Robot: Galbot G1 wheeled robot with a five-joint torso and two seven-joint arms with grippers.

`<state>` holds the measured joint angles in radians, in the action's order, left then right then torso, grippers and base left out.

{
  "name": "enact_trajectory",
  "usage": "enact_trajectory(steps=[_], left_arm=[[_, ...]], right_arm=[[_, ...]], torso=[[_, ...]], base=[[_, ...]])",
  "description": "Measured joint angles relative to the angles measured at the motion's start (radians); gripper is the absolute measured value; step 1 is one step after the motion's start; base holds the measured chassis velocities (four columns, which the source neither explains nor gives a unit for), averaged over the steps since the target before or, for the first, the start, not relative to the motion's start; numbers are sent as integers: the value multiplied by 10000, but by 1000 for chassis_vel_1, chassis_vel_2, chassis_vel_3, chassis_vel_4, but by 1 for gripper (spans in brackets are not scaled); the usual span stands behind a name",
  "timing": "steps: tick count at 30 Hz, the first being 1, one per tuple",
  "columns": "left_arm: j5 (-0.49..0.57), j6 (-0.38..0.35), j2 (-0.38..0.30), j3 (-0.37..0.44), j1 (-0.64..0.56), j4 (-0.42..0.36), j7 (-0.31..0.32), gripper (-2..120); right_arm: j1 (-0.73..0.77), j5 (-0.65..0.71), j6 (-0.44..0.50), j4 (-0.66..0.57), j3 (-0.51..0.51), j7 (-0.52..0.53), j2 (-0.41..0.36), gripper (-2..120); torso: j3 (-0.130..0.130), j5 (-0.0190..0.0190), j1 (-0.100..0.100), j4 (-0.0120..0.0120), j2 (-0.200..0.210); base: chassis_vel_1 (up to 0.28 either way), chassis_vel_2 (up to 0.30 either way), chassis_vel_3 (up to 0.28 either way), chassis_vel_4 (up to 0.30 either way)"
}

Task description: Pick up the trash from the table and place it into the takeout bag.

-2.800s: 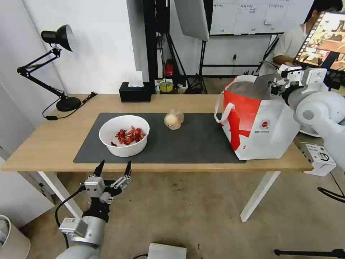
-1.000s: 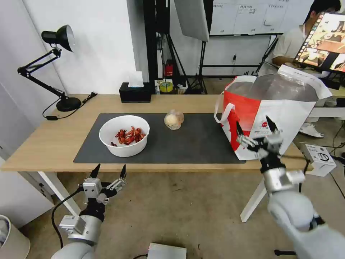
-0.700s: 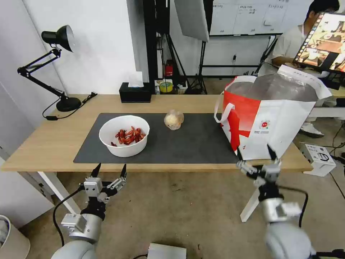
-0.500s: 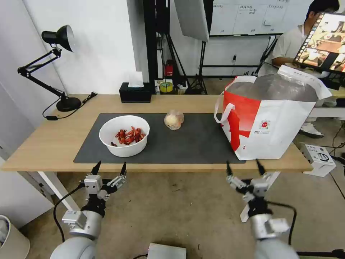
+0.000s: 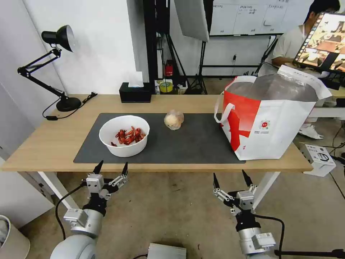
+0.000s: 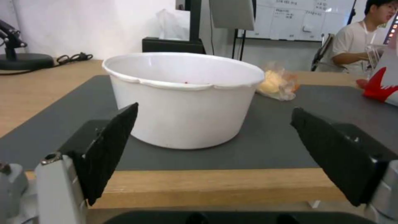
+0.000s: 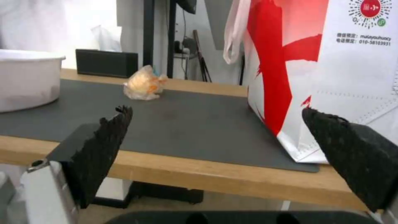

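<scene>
The surface [image 5: 50,140] carries a bowl [image 5: 124,135] at 9 o'clock on the mat [image 5: 194,144], a lump [image 5: 174,119] at centre, a bag [image 5: 267,118] at 3 o'clock. Left end effector [image 5: 110,168] waits below the edge, spread, empty. Right end effector [image 5: 230,179] has dropped from the bag, spread, empty. Bag's contents are hidden.

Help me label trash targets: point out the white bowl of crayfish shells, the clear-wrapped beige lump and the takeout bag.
white bowl [image 5: 125,149], head view, front wall.
clear-wrapped beige lump [image 5: 174,119], head view, middle of the wrap.
takeout bag [image 5: 284,133], head view, white front panel.
</scene>
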<state>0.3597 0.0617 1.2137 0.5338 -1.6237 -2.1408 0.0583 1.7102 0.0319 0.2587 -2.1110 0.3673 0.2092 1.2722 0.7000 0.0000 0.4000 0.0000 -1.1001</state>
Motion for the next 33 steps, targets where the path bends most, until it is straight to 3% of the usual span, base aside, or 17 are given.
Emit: enact_trajectory(steps=[9, 19, 29, 33], left_arm=[[-79, 22, 143, 53, -210, -21, -38, 100], [-326, 34, 474, 279, -554, -110, -48, 100], [-519, 35, 834, 553, -830, -191, -129, 100], [-520, 39, 928, 713, -923, -216, -169, 100]], right_arm=[[-798, 540, -241, 495, -383, -10, -334, 100], [-4978, 2422, -1131, 2316, -2005, 390, -1228, 100], [-8764, 4334, -1791, 4658, -3513, 276, -1204, 100], [-10323, 5094, -2056, 5879, -4246, 190, -826, 100]], torso=[[0, 0, 0, -2, 0], [2, 2, 1, 0, 2], [2, 0, 3, 0, 3], [2, -1, 3, -1, 2]], base=[[0, 0, 0, 0], [0, 0, 0, 0], [0, 0, 0, 0], [0, 0, 0, 0]])
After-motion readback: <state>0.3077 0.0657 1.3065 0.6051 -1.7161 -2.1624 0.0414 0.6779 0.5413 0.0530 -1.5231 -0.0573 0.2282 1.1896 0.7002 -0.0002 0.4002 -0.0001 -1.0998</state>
